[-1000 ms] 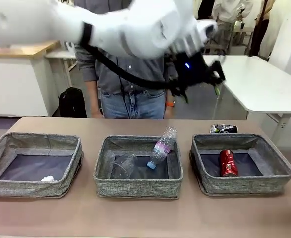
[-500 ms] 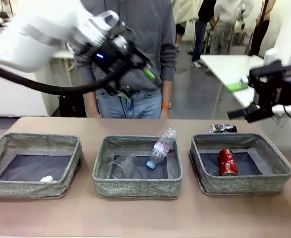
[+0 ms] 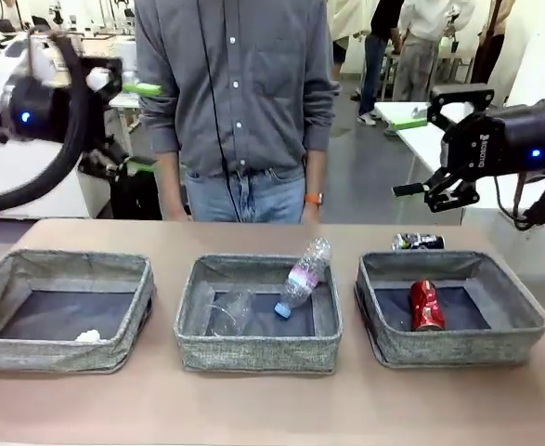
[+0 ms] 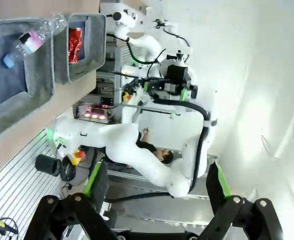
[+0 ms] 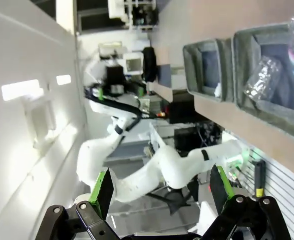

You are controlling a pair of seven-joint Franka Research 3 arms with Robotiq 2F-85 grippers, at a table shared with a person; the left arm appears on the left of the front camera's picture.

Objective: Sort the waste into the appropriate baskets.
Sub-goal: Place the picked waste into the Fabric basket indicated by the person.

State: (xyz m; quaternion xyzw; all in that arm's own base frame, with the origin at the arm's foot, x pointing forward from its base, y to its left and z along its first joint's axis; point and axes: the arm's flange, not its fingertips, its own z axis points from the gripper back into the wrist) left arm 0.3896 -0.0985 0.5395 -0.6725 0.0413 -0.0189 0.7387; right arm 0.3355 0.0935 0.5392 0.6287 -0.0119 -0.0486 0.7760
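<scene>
Three grey woven baskets stand in a row: left (image 3: 68,263), middle (image 3: 253,355), right (image 3: 458,348). A small white paper ball (image 3: 88,335) lies in the left one. In the middle basket a clear bottle (image 3: 302,276) leans cap-down beside a clear cup (image 3: 230,311). The red can (image 3: 426,305) lies in the right basket, and the dark can (image 3: 418,242) rests on the table just behind it. My left gripper (image 3: 140,128) hangs open high above the far left. My right gripper (image 3: 409,153) hangs open high above the right basket. Both wrist views show empty open fingers (image 4: 94,180) (image 5: 104,187).
A person in a grey shirt (image 3: 235,93) stands at the far side of the table, behind the middle basket, hands down. A bare strip of tabletop (image 3: 272,409) runs in front of the baskets. White tables (image 3: 476,158) stand beyond at the right.
My left arm swung from above the middle and right baskets back to the far left. My right gripper came into view at the right and edged inward. The waste stayed put.
</scene>
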